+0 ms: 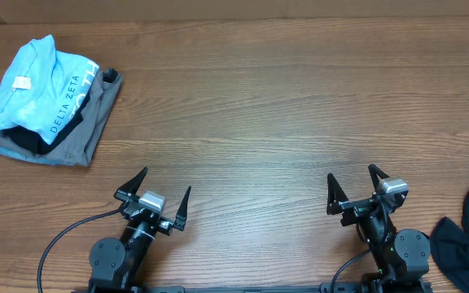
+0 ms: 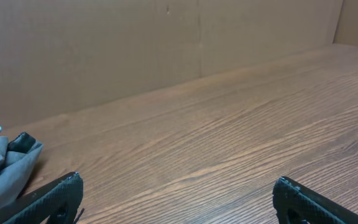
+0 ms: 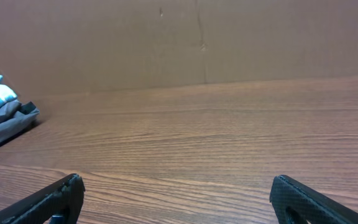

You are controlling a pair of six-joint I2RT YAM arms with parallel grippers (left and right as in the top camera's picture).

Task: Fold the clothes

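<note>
1. Far ahead and off to the left of the left gripper (image 1: pixel 167 179), a pile of clothes (image 1: pixel 51 106) lies on the wooden table (image 1: pixel 259 106), well apart from both tools.
2. Topmost in that pile is a crumpled light-blue T-shirt (image 1: pixel 31 81) with dark lettering. A black garment (image 1: pixel 72 122) shows beneath it, and a grey garment (image 1: pixel 96 114) lies under that, with a blue one at the bottom.
3. The left gripper is released, its jaws spread wide over bare wood and gripping nothing. In its wrist view the grey garment's edge shows ahead at the far left.
4. The right gripper (image 1: pixel 350 171) is likewise released, with its jaws wide apart and empty over the table.
5. To the right of the right gripper and slightly behind it, dark garments (image 1: pixel 462 248) lie crumpled at the table's edge, near the arm but clear of its fingers.
6. Beyond both grippers, a brown cardboard wall (image 2: pixel 135 50) stands along the table's far side.
</note>
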